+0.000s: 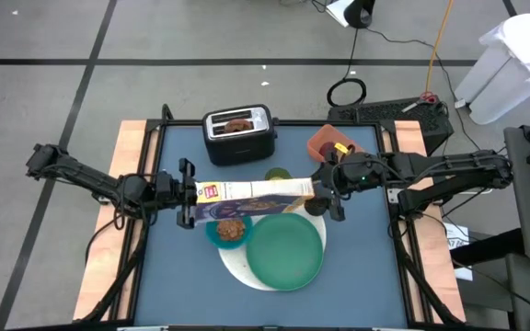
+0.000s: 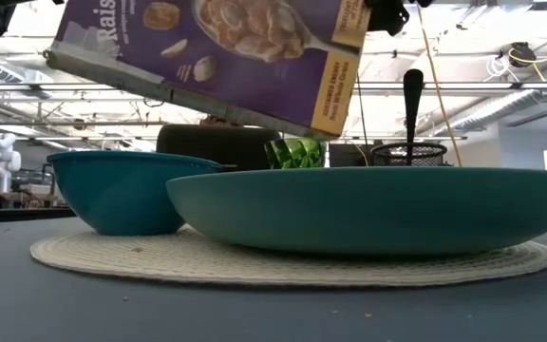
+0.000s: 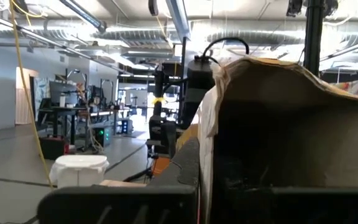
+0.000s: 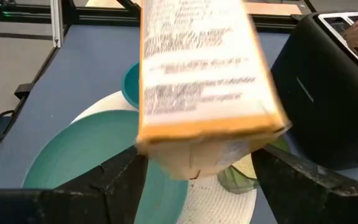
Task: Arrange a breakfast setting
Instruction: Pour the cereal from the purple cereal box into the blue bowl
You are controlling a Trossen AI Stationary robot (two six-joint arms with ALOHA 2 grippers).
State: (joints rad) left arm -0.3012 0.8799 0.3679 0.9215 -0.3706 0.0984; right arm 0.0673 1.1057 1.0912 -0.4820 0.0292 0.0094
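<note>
Blue tabletop (image 1: 366, 267) | cereal box (image 1: 256, 191) hung tilted above blue bowl (image 1: 229, 230), beside green plate (image 1: 285, 250) | left gripper (image 1: 190, 193) clamped one end, right gripper (image 1: 325, 188) opening at the other | judged light, crushable cardboard: grip ends gently.

purple and yellow box (image 1: 254, 191) is showing cereal pictures; green plate (image 1: 286, 251) and blue bowl (image 1: 229, 231) are sitting on a white woven disc (image 2: 292, 258); the black toaster (image 1: 238, 134) is holding something brownish, perhaps a bagel.
</note>
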